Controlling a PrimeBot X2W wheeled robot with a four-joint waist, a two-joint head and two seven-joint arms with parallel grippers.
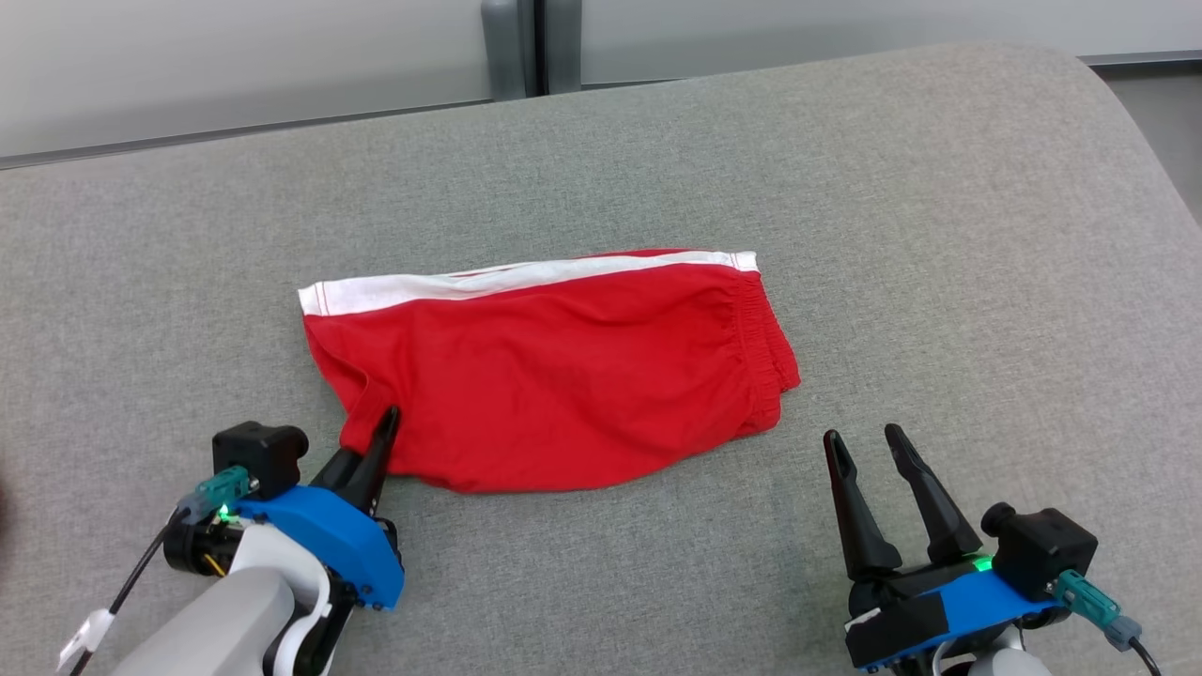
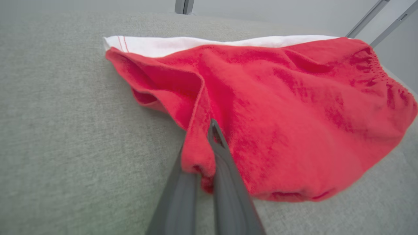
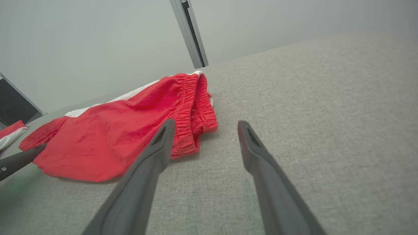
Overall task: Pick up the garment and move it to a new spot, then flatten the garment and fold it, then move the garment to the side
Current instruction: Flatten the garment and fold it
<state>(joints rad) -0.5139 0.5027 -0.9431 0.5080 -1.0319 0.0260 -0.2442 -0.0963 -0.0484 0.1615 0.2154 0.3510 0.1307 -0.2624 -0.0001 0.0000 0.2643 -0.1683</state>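
The garment (image 1: 554,366) is a pair of red shorts with a white side stripe, lying folded in half on the grey padded surface, elastic waistband to the right. My left gripper (image 1: 383,422) is shut on the garment's near left hem corner. In the left wrist view the red cloth (image 2: 277,111) is pinched between the two fingers (image 2: 225,169) and bunches up around them. My right gripper (image 1: 864,446) hangs open above the bare surface, a little right of and nearer than the waistband (image 3: 192,107), touching nothing. The right wrist view has its fingertips (image 3: 165,133) just short of the waistband.
The grey padded surface (image 1: 939,235) stretches wide around the garment. Its far edge meets a pale wall with a dark vertical post (image 1: 526,47). At the far left of the right wrist view lies a bit of red and white cloth (image 3: 11,130).
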